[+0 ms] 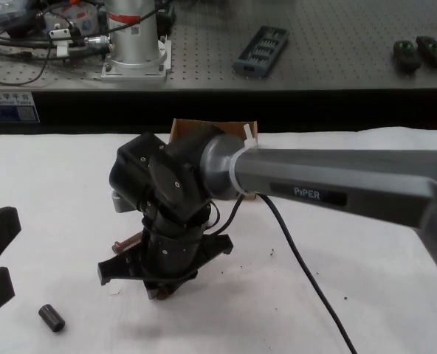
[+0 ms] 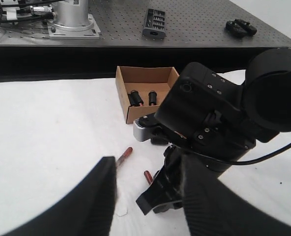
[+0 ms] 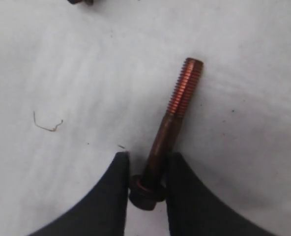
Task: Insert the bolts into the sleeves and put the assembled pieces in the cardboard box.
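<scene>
Bolt (image 3: 177, 108), copper-coloured, runs slantwise up the middle of the right wrist view, with the threaded end uppermost in frame and the flanged head at the bottom. The right jaws are still closing around the plain shank just above the head, and the fingers (image 3: 113, 196) do not both touch it yet. Whether the bolt is clear of the white-clothed table (image 1: 56, 184) cannot be settled from this angle; it appears to lie on it or very near.

A second bolt (image 2: 125, 155) lies loose on the cloth at the centre of the left wrist view. The sleeve (image 1: 51, 317), short and dark, lies on its side at the lower left of the high view, away from the left jaws, which stand wide open and hold nothing. The cardboard box (image 2: 122, 91) sits at upper centre of the left wrist view with three dark pieces (image 2: 134, 97) inside.

Assessment: the step in hand is securing the bolt for insertion. A grip near the head is sound, as it leaves the thread and most of the shank free to enter. The lift should be straight so the bolt does not pivot. The left jaws need to take the sleeve by its wall with the bore unobstructed. Bolt and bore axes should be lined up before pushing.
</scene>
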Robot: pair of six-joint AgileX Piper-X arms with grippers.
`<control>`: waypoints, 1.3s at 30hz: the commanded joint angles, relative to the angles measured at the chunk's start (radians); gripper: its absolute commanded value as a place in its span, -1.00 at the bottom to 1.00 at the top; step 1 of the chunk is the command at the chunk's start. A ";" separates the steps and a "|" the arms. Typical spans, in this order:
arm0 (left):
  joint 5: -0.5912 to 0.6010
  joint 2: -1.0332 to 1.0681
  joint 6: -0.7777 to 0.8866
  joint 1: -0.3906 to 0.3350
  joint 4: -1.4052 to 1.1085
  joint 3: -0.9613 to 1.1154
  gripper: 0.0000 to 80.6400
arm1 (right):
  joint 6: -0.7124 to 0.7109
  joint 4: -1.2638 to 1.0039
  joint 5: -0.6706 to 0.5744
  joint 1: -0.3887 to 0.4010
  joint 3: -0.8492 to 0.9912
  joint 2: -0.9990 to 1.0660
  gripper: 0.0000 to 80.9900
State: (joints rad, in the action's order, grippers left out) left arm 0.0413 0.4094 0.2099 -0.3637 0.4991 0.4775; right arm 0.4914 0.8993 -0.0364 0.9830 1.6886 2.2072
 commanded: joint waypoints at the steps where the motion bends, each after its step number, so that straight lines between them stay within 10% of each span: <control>1: 0.002 -0.009 0.016 0.001 0.000 0.010 -0.22 | -0.024 0.007 -0.003 -0.006 0.003 0.001 -0.97; 11: 0.002 -0.009 0.016 0.001 0.000 0.010 -0.22 | -0.482 0.252 0.008 -0.002 0.003 -0.034 -0.89; 39: -0.220 -0.009 -0.748 0.001 0.151 0.010 -0.22 | -0.740 0.263 -0.100 0.189 -0.277 -0.236 -0.89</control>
State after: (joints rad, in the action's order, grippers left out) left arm -0.1616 0.4094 -0.5247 -0.3637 0.6508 0.4775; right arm -0.2343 1.1610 -0.1131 1.1631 1.4152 2.0001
